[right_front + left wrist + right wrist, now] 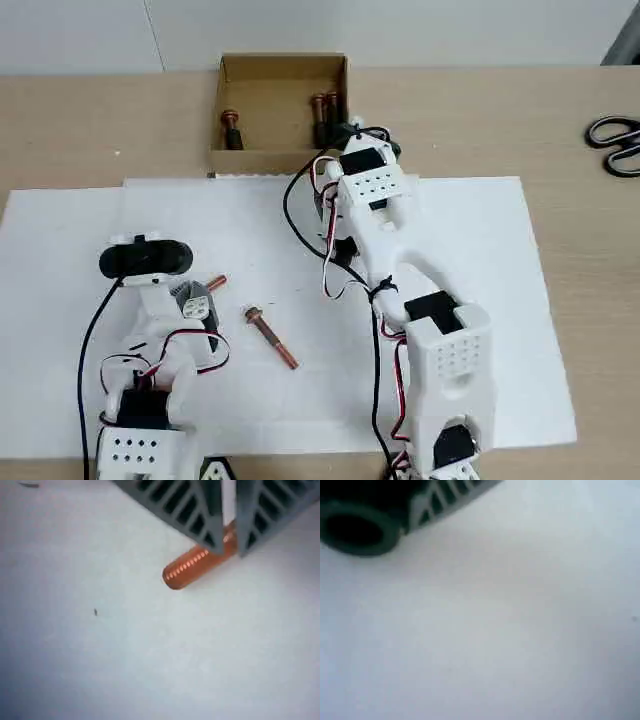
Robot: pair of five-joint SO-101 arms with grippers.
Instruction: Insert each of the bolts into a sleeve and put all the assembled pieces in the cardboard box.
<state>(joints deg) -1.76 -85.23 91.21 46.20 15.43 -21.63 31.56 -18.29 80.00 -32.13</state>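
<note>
Left wrist view: the copper bolt [192,567] lies crosswise under the tips of the left tool [227,535], its threaded end sticking out free, on the white paper sheet [480,260]. I judge it to be solid metal: stiff, light for this tool, hard and fairly slick, and round enough to roll if it is nudged. A pinch across the shank away from the tip seems right, since it leaves the threads clear to enter a sleeve.

The dark sleeve [357,527], a short tube with an open bore, sits in the right tool [427,507]. That tool is closed on it. It looks rigid, and its bore would need lining up squarely with the bolt.

A second bolt [270,338] lies loose on the paper between the two arms. The paper is flat and smooth, so round parts may slide on it. Beyond its far edge, on the wooden worktop [80,130], stands the cardboard box [283,66] with assembled pieces [230,128] inside. Scissors [615,140] lie well apart.
</note>
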